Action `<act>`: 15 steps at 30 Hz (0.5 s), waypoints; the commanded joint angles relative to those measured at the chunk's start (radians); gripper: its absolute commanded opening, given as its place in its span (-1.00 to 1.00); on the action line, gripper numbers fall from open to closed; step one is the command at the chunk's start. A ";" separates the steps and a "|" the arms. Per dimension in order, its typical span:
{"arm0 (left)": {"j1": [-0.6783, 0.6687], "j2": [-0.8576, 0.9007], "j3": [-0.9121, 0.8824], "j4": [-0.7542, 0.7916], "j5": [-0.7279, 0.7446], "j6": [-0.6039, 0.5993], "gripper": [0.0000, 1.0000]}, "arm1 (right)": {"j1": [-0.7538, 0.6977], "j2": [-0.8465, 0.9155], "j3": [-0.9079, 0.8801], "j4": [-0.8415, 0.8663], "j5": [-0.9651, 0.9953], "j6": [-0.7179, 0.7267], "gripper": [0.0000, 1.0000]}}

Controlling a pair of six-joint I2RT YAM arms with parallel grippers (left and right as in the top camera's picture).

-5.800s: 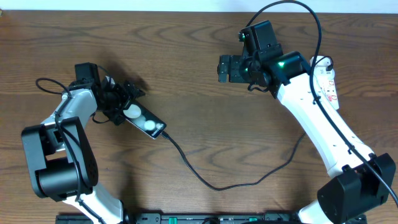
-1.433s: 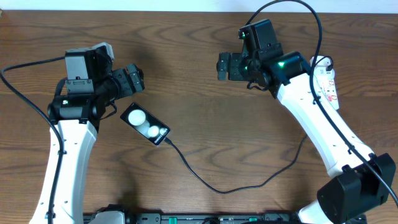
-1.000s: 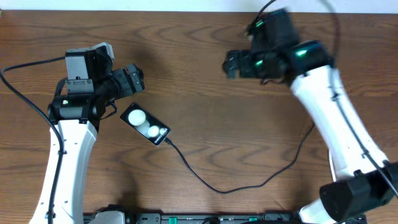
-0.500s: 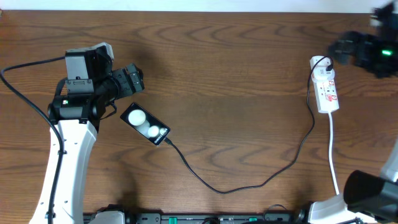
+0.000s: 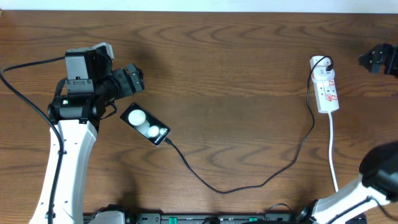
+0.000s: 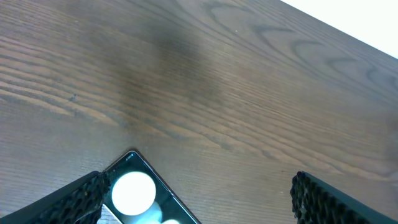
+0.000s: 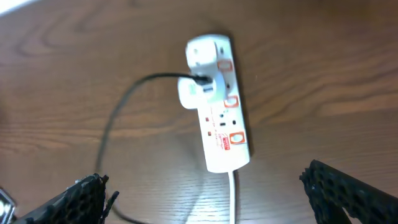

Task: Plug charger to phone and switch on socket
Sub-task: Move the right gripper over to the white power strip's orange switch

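Note:
The black phone (image 5: pixel 145 124) lies on the wood table with two white circles lit; it also shows in the left wrist view (image 6: pixel 134 193). The thin black charger cable (image 5: pixel 236 186) ends at the phone's lower right end and loops right up to the white socket strip (image 5: pixel 325 87). My left gripper (image 5: pixel 135 79) hovers open and empty high over the table, behind the phone, and also shows in its wrist view (image 6: pixel 199 205). My right gripper (image 5: pixel 373 60) is open and empty at the far right edge, beside the socket (image 7: pixel 217 106); its wrist view (image 7: pixel 208 199) looks down on the strip and its black plug.
The socket's white cord (image 5: pixel 333 155) runs down to the table's front edge. The left arm's thick black cable (image 5: pixel 25 65) arcs over the left side. The cable (image 7: pixel 124 112) curves left from the strip.
My right arm swung from the table's back middle out to the far right edge, uncovering the socket. My left arm earlier lifted off the phone and has stayed still since.

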 commanded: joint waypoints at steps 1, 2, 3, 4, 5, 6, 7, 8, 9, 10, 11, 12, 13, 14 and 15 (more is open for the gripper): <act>-0.001 -0.002 0.016 0.000 -0.010 0.018 0.90 | -0.003 0.113 -0.002 -0.012 -0.017 0.011 0.99; -0.001 -0.002 0.016 0.000 -0.010 0.018 0.90 | 0.001 0.147 -0.002 -0.014 -0.027 0.010 0.98; -0.001 -0.002 0.016 0.000 -0.010 0.017 0.89 | 0.003 0.173 -0.002 -0.018 -0.036 0.006 0.99; -0.001 -0.002 0.016 0.000 -0.010 0.018 0.90 | 0.010 0.219 -0.002 -0.021 -0.055 -0.010 0.99; -0.001 -0.002 0.016 0.000 -0.010 0.017 0.89 | 0.014 0.243 -0.002 -0.023 -0.063 -0.020 0.99; -0.001 -0.002 0.016 0.000 -0.010 0.018 0.89 | 0.018 0.263 -0.002 -0.023 -0.064 -0.027 0.99; -0.001 -0.002 0.016 0.000 -0.010 0.018 0.89 | 0.024 0.285 -0.002 -0.023 -0.068 -0.038 0.99; -0.001 -0.002 0.016 0.000 -0.010 0.018 0.89 | 0.029 0.301 -0.002 -0.023 -0.071 -0.047 0.99; -0.001 -0.002 0.016 0.000 -0.010 0.017 0.89 | 0.035 0.318 -0.002 -0.023 -0.078 -0.058 0.99; -0.001 -0.002 0.016 0.000 -0.010 0.018 0.89 | 0.040 0.331 -0.002 -0.022 -0.089 -0.074 0.98; -0.001 -0.002 0.016 0.000 -0.010 0.018 0.89 | 0.044 0.344 -0.002 -0.021 -0.107 -0.093 0.99; -0.001 -0.002 0.016 0.000 -0.010 0.018 0.89 | 0.050 0.358 -0.002 -0.019 -0.128 -0.111 0.98; -0.001 -0.002 0.016 0.000 -0.010 0.018 0.89 | 0.055 0.368 -0.002 -0.017 -0.146 -0.126 0.99; -0.001 -0.002 0.016 0.000 -0.010 0.017 0.89 | 0.060 0.377 -0.002 -0.012 -0.153 -0.129 0.99; -0.001 -0.002 0.016 0.000 -0.010 0.018 0.89 | 0.064 0.383 -0.002 -0.005 -0.157 -0.129 0.99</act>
